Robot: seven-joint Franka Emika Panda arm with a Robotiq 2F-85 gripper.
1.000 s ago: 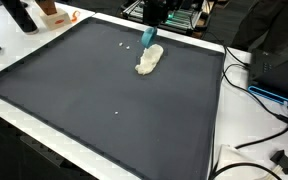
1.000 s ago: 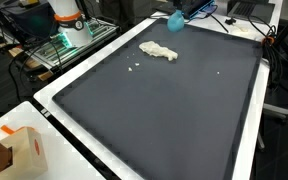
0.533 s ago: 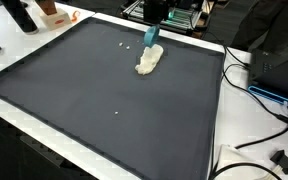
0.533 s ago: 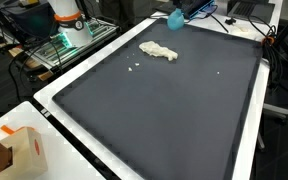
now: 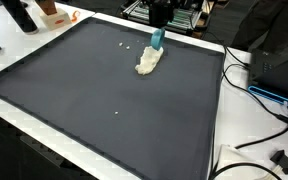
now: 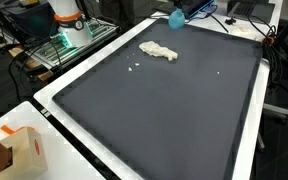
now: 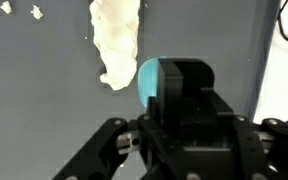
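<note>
1. Surroundings: a black mat [image 5: 74, 95] covers the table. An orange-and-white carton [image 6: 22, 150] stands off the mat near one corner in an exterior view.
2. Obstruction: in the wrist view the pincer's own dark body hides most of the blue sponge [image 7: 148, 80].
3. Count: one sponge, one cream lump [image 7: 116, 40], and two white crumbs [image 7: 6, 8] beside the lump in the wrist view.
4. Pincer [image 5: 158, 29]: clamped on the sponge, which hangs beneath it over the mat's far side.
5. Position: the lump lies on the mat below the sponge's lower end. They do not touch.
</note>
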